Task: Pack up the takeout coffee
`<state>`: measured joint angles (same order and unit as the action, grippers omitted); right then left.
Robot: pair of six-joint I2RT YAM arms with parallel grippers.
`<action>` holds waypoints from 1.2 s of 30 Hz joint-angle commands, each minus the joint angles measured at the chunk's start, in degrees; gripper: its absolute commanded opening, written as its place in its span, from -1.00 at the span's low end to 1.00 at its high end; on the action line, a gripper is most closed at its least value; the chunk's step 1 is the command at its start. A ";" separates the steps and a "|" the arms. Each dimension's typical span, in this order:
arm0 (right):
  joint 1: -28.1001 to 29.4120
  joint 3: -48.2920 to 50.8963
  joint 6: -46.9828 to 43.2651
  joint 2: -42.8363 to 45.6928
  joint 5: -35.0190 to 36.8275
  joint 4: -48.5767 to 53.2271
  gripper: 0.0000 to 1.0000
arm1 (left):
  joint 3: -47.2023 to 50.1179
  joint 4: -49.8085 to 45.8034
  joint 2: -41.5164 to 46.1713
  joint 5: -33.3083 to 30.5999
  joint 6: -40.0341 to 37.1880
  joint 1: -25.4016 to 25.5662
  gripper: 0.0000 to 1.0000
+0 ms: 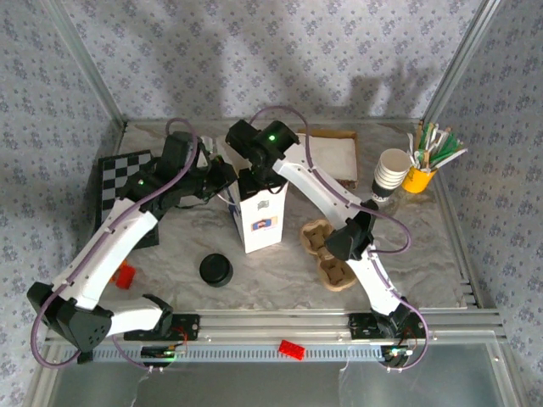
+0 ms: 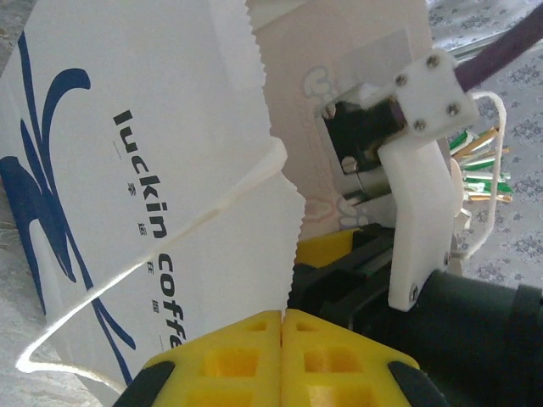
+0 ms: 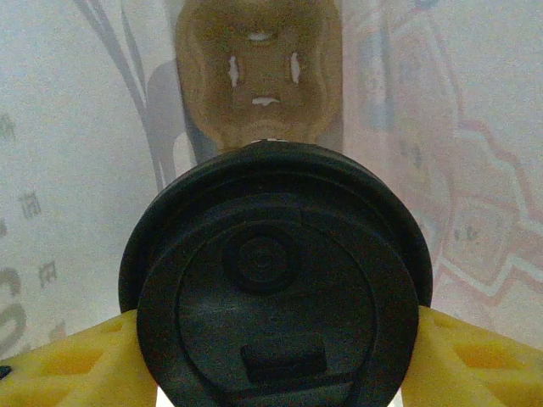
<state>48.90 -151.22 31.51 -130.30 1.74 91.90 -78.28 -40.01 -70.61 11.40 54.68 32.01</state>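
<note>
The right gripper (image 3: 273,373) is clamping the takeout coffee (image 3: 276,271) at its dark lid, inside the paper bag (image 2: 127,170), above a cardboard carrier (image 3: 259,76). The left gripper (image 2: 282,352) is by the bag's rim, jaws together.

Top view: bright, even white light; broad soft shadows fall across the back wall (image 1: 280,51); sharp all over, little glare.
Left wrist: paper bag (image 2: 153,102) glaring white, nearest foreground soft.
Right wrist: dim, yellowish light seeping through paper; takeout coffee (image 3: 276,288) lid murky, slightly blurred.
</note>
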 commanded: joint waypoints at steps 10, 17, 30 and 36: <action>0.33 2.85 -0.48 -1.02 1.43 10.11 0.31 | -0.12 1.42 1.13 -1.31 0.78 0.44 -0.87; 0.34 4.00 -1.36 -1.89 0.96 8.46 0.31 | 0.35 -0.04 1.70 -1.84 0.86 -0.32 -0.85; 0.72 6.88 -1.95 -1.11 0.49 5.25 0.28 | -0.30 -1.03 1.66 -1.27 -0.71 -1.43 -0.67; 0.59 7.37 -1.89 -0.94 0.32 4.28 0.28 | -0.38 -1.83 1.44 -0.83 -1.66 -1.79 -0.62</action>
<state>49.28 -144.29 30.37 -131.33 2.15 91.90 -78.19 -40.53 -70.50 9.85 54.43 30.61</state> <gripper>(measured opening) 0.643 0.189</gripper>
